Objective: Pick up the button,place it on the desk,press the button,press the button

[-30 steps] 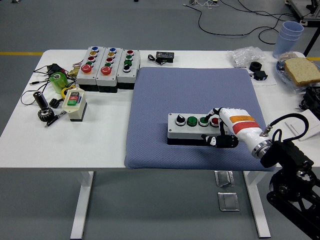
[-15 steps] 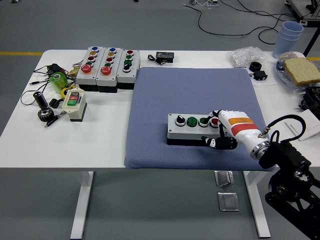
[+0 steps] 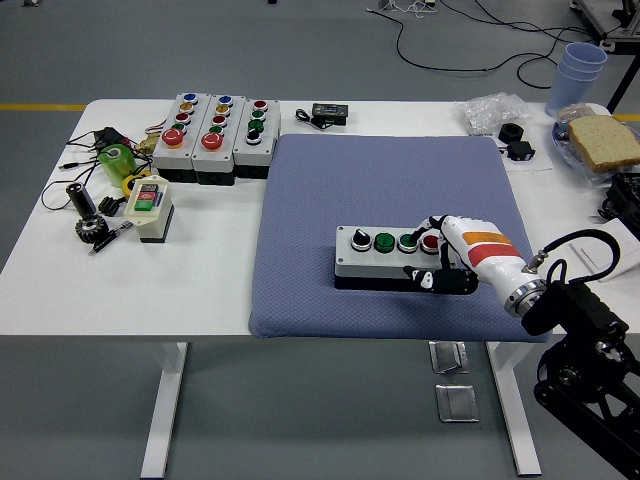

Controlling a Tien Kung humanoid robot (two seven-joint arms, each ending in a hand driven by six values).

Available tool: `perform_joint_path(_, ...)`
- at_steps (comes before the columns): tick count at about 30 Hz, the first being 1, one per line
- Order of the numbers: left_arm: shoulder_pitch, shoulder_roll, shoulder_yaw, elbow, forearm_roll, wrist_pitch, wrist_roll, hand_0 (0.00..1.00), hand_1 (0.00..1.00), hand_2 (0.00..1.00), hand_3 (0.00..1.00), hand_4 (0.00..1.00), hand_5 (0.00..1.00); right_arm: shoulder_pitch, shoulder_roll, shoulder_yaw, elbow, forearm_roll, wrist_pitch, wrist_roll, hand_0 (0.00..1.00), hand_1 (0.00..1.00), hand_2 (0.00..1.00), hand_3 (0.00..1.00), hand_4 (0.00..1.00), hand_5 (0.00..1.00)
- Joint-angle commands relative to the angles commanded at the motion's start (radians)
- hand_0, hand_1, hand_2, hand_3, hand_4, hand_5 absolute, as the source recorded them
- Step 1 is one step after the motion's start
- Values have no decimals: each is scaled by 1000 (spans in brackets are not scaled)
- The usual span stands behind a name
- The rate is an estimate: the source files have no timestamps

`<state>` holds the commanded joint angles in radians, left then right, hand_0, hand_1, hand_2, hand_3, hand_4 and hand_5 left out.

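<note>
At nine o'clock on the white surface (image 3: 215,265) I see a green object (image 3: 116,160) among some cables, a black cylinder (image 3: 81,198) above a gear (image 3: 89,229), and a small cream switch box (image 3: 149,206) with a red and a green button. Up at eleven o'clock stand three grey control boxes (image 3: 218,135) side by side, touching, their long axes running away from me. A small black device (image 3: 328,113) lies at twelve o'clock near the far edge. A blue-grey mat (image 3: 380,190) covers the middle of the surface, and the button box (image 3: 388,256) lies flat on it toward five o'clock, its long axis running nine to three, buttons facing up: a black selector, two green ones, then a red one at its right end. My right hand (image 3: 452,258) comes in from four o'clock and has its forefinger at the right-hand green button, white fingers (image 3: 437,222) over the top by the red button, the dark thumb (image 3: 432,279) against the near side. At one to two o'clock I see a plastic bag (image 3: 492,109), stacked cups (image 3: 578,72) and a slice of bread (image 3: 603,141).
</note>
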<state>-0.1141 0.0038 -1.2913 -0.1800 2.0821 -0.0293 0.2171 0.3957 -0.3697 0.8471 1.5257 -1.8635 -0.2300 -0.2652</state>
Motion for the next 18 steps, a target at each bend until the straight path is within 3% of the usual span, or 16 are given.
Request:
perform_joint_path(2, 2, 0, 0, 0, 2, 0, 0, 651, 636, 638, 556, 330, 851, -9, -4, 35, 13, 79, -33, 24, 142, 2, 226, 633, 796, 399)
perform_joint_path(4, 5, 0, 1, 0, 5, -1, 0, 651, 636, 638, 556, 330, 851, -30, -7, 83, 25, 163, -92, 80, 142, 2, 226, 633, 796, 399)
perform_joint_path(7, 7, 0, 0, 0, 8, -2, 0, 651, 636, 638, 556, 330, 851, -56, -7, 143, 34, 287, -134, 145, 142, 2, 226, 633, 796, 399)
perform_joint_path(8, 8, 0, 0, 0, 10, -3, 1, 651, 637, 638, 555, 329, 850, -72, -5, 168, 38, 332, -141, 174, 339, 239, 435, 680, 808, 414)
perform_joint_path(9, 9, 0, 1, 0, 11, -3, 1, 651, 637, 638, 555, 329, 850, -79, -5, 182, 40, 378, -144, 195, 339, 239, 435, 680, 808, 414)
perform_joint_path(13, 12, -1, 1, 0, 12, -3, 1, 651, 637, 638, 555, 329, 850, -127, 6, 253, 40, 540, -76, 279, 339, 239, 435, 680, 808, 414)
perform_joint_path(14, 12, -1, 1, 0, 12, -3, 1, 651, 637, 640, 556, 329, 849, -134, 7, 265, 39, 586, -55, 288, 712, 615, 723, 729, 820, 426)
perform_joint_path(18, 11, -1, 5, 0, 11, -3, 0, 651, 637, 640, 556, 329, 849, -161, 10, 292, 35, 748, 8, 329, 712, 615, 723, 729, 820, 426)
